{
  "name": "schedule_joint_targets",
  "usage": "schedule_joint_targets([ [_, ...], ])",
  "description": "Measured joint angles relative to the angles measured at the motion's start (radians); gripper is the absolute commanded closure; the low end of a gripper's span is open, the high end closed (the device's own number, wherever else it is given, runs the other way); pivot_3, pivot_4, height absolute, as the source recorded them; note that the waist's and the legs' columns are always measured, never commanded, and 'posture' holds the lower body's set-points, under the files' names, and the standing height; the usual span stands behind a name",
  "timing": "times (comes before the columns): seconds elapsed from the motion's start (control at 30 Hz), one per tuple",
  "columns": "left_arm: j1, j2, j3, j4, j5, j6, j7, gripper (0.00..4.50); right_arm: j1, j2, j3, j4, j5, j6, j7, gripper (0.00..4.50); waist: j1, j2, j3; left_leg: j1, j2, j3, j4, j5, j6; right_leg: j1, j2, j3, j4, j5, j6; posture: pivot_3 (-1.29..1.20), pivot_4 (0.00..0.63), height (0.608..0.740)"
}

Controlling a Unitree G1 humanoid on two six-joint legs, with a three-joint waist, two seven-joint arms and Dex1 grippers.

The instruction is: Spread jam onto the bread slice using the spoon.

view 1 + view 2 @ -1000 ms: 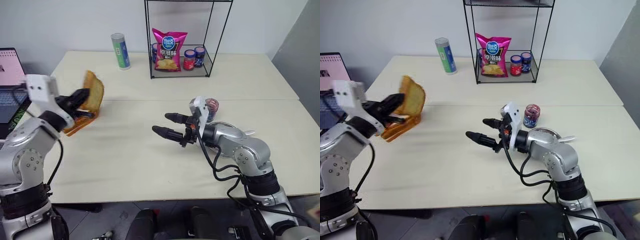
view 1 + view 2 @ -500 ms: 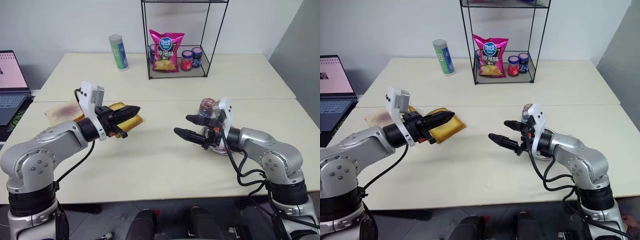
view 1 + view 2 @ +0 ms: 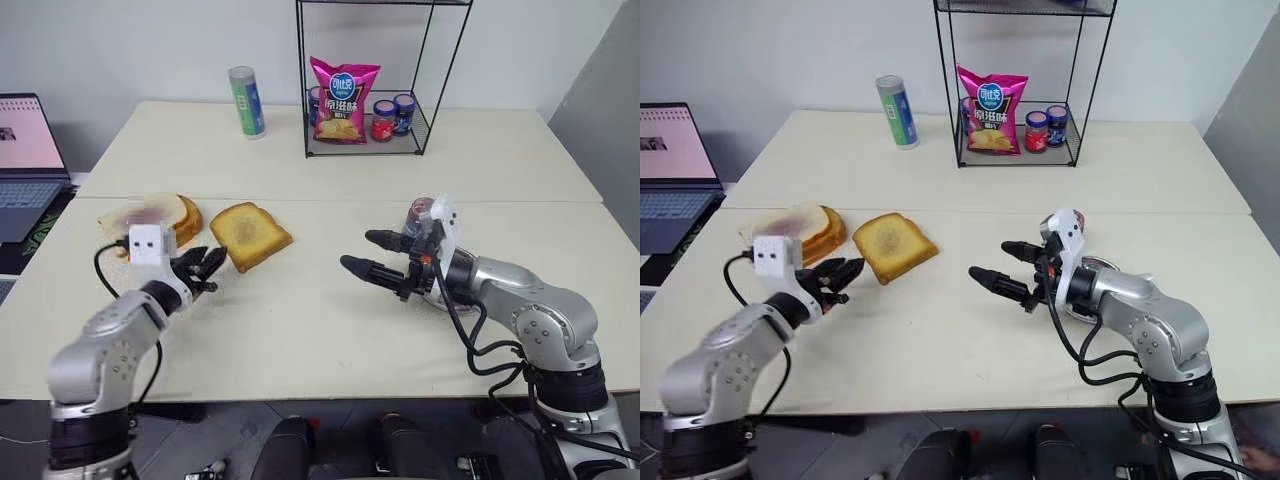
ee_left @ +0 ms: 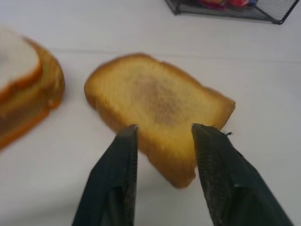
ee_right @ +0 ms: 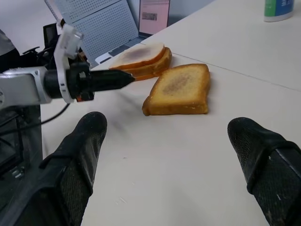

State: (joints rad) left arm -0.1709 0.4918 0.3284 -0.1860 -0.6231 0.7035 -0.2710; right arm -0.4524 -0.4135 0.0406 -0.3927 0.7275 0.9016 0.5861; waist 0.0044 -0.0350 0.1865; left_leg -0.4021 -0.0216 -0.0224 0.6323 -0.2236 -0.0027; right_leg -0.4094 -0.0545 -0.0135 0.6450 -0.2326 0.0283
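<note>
Bread slice (image 3: 250,235): lies flat on the table (image 3: 300,330), golden face up, just beside the stacked slices (image 3: 160,213). Left gripper (image 3: 207,264): low over the table, pointing at the slice, fingers parted and empty, tips just short of its crust. Right gripper (image 3: 368,254): held level above mid-table, pointing toward the slice, fingers spread wide, empty.

Left arm extended low and forward, its tool (image 3: 205,268) held near level with the two black fingers (image 4: 117,179) parted and nothing between them. Right arm bent at the elbow, forearm reaching inward; its tool (image 3: 377,254) points toward the left arm, fingers (image 5: 77,155) spread wide apart and empty.
</note>
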Motion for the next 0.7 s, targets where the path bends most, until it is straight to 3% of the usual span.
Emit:
schedule_joint_targets([
  [0.3, -0.075, -0.054, -0.017, 0.141, 0.044, -0.057, -0.008, 0.02, -0.009, -0.001, 0.0, 0.0, 0.0, 0.005, -0.004, 0.0, -0.004, 0.0, 0.0, 0.0, 0.0, 0.0, 0.001, 0.0, 0.0, 0.0, 0.001, 0.0, 0.001, 0.0, 0.0, 0.0, 0.15, 0.74],
  [0.7, -0.241, -0.102, -0.059, 0.366, 0.127, -0.08, -0.022, 0.02, -0.001, -0.002, -0.009, -0.02, 0.0, 0.009, -0.043, 0.0, -0.004, 0.0, 0.0, 0.001, 0.0, 0.0, 0.001, 0.0, 0.0, 0.002, 0.001, -0.001, 0.001, 0.001, 0.001, 0.0, 0.15, 0.74],
])
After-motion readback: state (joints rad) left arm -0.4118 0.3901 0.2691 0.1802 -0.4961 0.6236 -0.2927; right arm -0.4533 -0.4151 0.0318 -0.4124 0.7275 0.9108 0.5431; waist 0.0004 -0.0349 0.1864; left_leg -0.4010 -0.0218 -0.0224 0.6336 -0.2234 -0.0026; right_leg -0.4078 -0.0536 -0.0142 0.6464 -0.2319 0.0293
